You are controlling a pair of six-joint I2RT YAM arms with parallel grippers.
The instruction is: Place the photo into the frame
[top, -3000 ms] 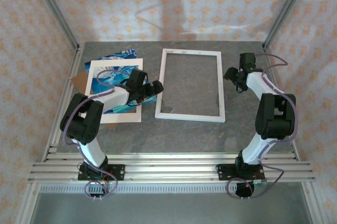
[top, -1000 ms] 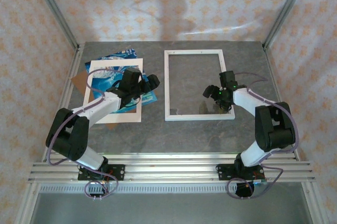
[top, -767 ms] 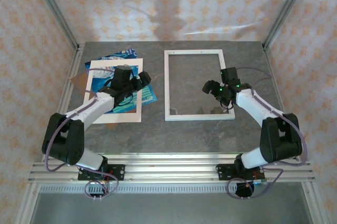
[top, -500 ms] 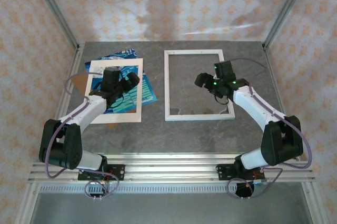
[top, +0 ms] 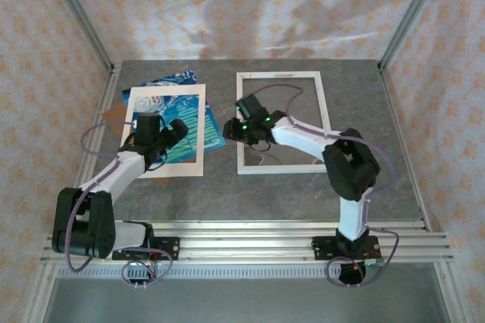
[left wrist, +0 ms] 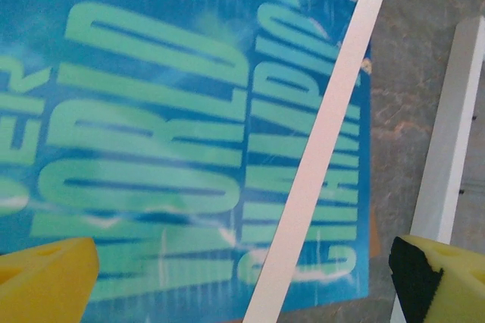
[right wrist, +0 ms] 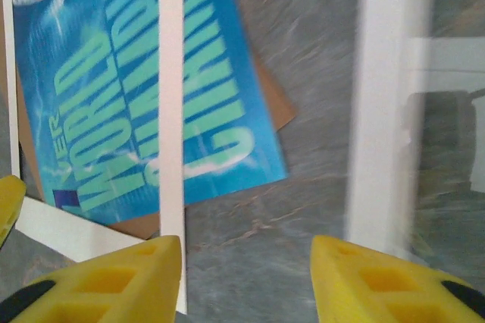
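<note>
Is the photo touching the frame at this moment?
Apart. The right wrist view shows a stretch of bare table between the photo and the frame; the top external view shows the same gap.

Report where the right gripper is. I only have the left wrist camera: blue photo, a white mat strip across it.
Observer: The right gripper hangs over bare table, between the frame's left side and the photo's right corner, jaws apart, holding nothing.
Operator: Check what lies under the photo.
Observer: A brown backing board pokes out from beneath its corner.
Operator: Confirm where the whole frame sits.
Observer: It lies flat to the right of the cream mat, with the right arm stretched across it and the photo not in it.
</note>
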